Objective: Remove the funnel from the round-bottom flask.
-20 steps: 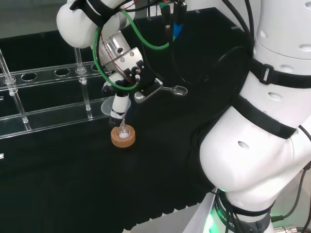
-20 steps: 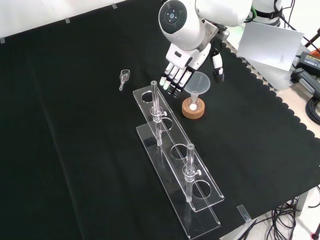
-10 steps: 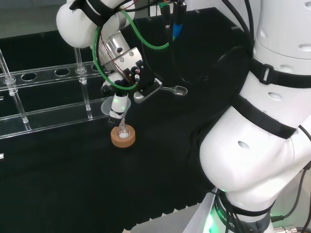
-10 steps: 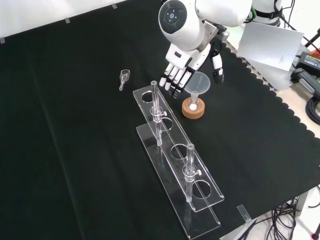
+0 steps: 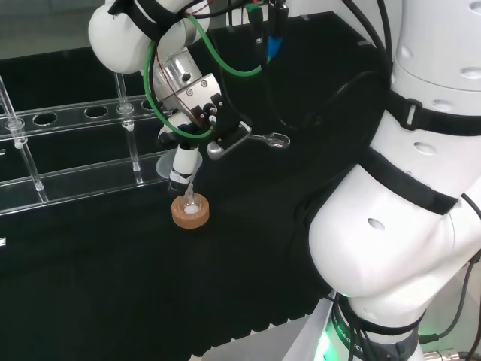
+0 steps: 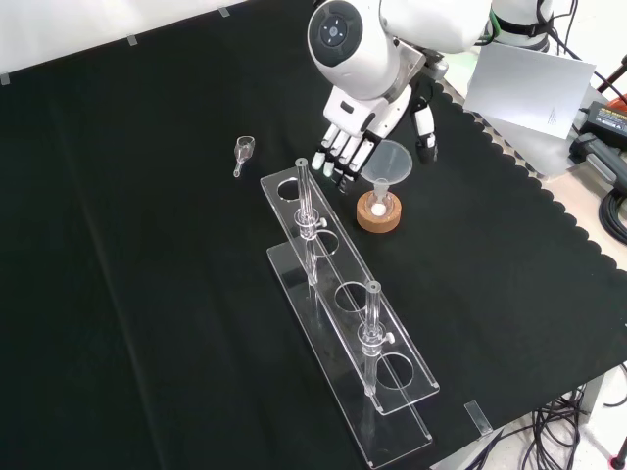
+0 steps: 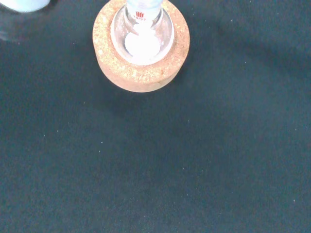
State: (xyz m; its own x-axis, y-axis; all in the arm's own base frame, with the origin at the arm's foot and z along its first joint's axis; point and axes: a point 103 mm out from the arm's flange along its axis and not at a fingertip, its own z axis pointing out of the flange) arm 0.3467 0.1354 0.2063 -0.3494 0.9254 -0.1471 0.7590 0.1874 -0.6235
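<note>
The round-bottom flask [image 6: 378, 204] is seated in a cork ring [image 6: 378, 217] on the black-clothed table [image 6: 147, 294]; the clear funnel [image 6: 390, 160] is seen in its neck, at about one o'clock from the ring in the front view; the hand [image 6: 355, 132] is held around the funnel with fingers [image 6: 338, 162] fairly straight and spread wide, thumb [image 6: 423, 127] on the far side; a clear rack [image 6: 348, 313] is placed at seven o'clock.

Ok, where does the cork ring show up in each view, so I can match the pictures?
Head view: cork ring left of centre, just below the robot hand.
Front view: right of centre, just below the clear funnel.
Wrist view: near the upper edge.
Shared landmark: the flask with white contents sitting in the ring.
</note>
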